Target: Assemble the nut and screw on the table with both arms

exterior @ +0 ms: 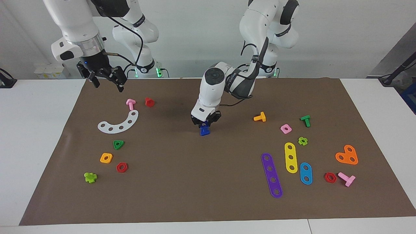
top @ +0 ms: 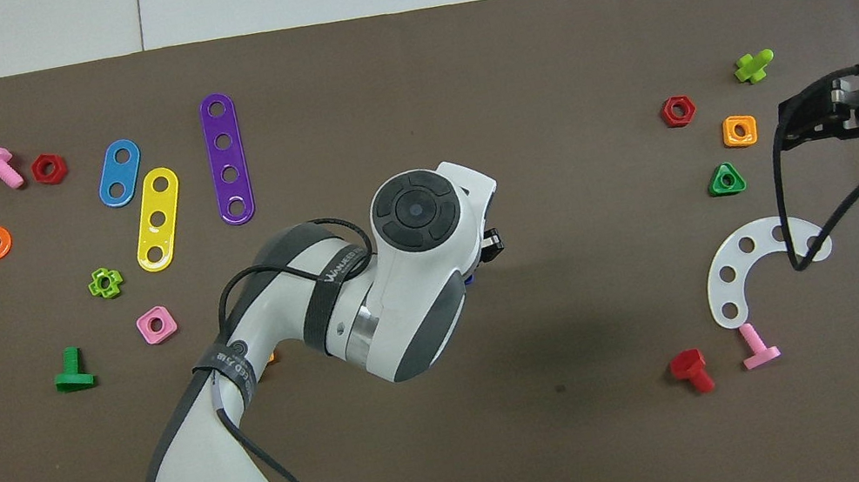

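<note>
At mid-mat, left gripper holds one screw.

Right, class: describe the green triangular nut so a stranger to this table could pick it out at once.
Start on the brown mat, toward the right arm's end, and find the white curved strip. Just farther from the robots than it sits the green triangular nut, beside the orange square nut and red hexagonal nut; it alone has three corners.

Mat centre around the left gripper lies open; approach unobstructed. Toward the right arm's end, the white curved strip and green triangular nut obstruct. Purple strip and yellow strip crowd the left arm's end.
</note>
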You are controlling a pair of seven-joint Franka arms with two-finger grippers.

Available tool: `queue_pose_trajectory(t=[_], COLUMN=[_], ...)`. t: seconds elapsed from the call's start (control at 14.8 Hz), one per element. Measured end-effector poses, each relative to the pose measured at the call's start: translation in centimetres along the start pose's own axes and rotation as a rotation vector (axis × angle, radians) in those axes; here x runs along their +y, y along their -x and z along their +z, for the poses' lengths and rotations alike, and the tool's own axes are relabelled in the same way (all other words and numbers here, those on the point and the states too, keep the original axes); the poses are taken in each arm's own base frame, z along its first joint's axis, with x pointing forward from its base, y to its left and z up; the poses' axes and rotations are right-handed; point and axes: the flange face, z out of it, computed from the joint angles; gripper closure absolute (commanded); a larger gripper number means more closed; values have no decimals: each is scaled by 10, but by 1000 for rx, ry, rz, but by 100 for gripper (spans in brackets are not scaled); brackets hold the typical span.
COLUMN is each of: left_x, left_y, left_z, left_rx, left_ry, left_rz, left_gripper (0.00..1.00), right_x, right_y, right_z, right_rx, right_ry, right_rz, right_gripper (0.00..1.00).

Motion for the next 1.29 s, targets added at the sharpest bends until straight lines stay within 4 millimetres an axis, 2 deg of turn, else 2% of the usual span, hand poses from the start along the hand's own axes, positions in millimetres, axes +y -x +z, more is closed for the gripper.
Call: queue_pose_trajectory(t=[0.14,0.34,0.74,0.81,0.88,0.95,1.02,1.08,1.29], left_x=[-1,-6,-7,-7,-7,-8,-8,-8,-8], left_y=[-1,4,4,4,4,3,3,3,2], left_z=[1,15,16,17,17,18,18,18,17], left_rx=[0,-20,-21,-21,-21,-22,-21,-20,-14], left_ry=[-2,-27,-29,-29,-30,-31,-31,-30,-29], left_rz=[-2,-4,-13,-14,-14,-15,-16,-16,-14], left_gripper=[100,100,100,80,42,16,6,0,0], right_x=[0,-1,0,0,0,0,0,0,0], right_y=[1,2,3,3,3,3,3,3,3], right_z=[2,4,3,3,3,3,3,3,4], right_rx=[-8,-11,-11,-11,-11,-11,-11,-11,-11], right_ry=[3,3,3,3,3,3,3,4,4], right_rz=[-6,-32,-35,-35,-35,-35,-35,-35,-35], right_gripper=[0,0,0,0,0,0,0,0,0])
